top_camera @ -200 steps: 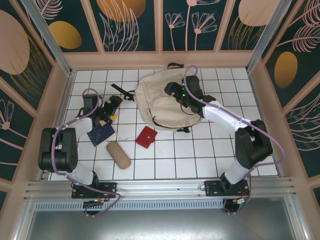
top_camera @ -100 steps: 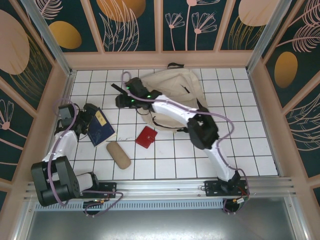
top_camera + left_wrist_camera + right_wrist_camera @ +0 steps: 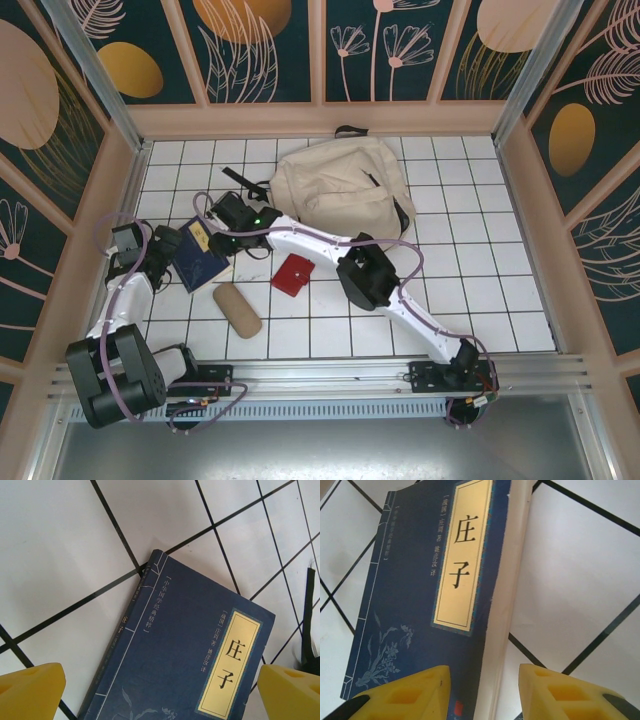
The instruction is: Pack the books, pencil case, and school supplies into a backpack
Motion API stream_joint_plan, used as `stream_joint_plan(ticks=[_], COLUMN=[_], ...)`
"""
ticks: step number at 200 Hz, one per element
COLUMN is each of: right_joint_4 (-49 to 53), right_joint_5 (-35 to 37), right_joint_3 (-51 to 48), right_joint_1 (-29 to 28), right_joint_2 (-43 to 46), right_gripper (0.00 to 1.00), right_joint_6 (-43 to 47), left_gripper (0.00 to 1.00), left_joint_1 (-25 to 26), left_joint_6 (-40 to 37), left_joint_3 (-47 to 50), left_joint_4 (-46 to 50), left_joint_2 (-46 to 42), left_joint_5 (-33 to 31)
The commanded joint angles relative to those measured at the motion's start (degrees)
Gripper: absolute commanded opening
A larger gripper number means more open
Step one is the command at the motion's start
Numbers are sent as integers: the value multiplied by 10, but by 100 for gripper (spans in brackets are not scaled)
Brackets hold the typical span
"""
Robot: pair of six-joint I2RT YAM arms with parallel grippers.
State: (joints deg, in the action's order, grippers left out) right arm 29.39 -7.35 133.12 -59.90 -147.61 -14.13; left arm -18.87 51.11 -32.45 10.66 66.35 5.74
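Observation:
A navy book (image 3: 200, 260) with a yellow label (image 3: 230, 665) lies flat on the white tiles at the left. My left gripper (image 3: 168, 246) hovers at its left side, wide open, with the cover (image 3: 175, 655) between its yellow fingertips (image 3: 30, 692). My right gripper (image 3: 218, 238) reaches across to the book's far right corner. Its jaws straddle the white page edge (image 3: 512, 605), partly closed and apart, one fingertip (image 3: 405, 692) over the cover. The beige backpack (image 3: 340, 185) lies at the back middle. Near the book lie the red square (image 3: 293, 273) and the tan pencil case (image 3: 237, 310).
A black strap (image 3: 240, 183) trails from the backpack's left side toward the right wrist. The right arm (image 3: 320, 240) stretches low across the tiles in front of the backpack. Wooden walls (image 3: 110, 210) close in the left side near the left arm.
The right arm swung from the backpack across to the book and its jaws narrowed. The left arm drew back from over the book to its left side.

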Motion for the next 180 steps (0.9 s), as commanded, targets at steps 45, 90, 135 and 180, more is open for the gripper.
stream_joint_plan(ticks=[45, 90, 135, 180], right_joint_4=[13, 2, -14, -10], right_joint_5=[50, 75, 79, 117], right_joint_3=[-40, -111, -147, -191], right_joint_1=[-5, -5, -4, 0], right_joint_2=[-20, 12, 37, 66], right_gripper=[40, 39, 39, 39], right_joint_6=[44, 47, 44, 8], left_gripper=[99, 99, 99, 95], left_joint_1=[-3, -3, -3, -3], left_joint_6=[8, 3, -10, -30], left_joint_3=[13, 10, 12, 26], left_joint_4=[-8, -10, 3, -31], left_joint_2=[3, 9, 34, 55], left_joint_5=[15, 22, 12, 79])
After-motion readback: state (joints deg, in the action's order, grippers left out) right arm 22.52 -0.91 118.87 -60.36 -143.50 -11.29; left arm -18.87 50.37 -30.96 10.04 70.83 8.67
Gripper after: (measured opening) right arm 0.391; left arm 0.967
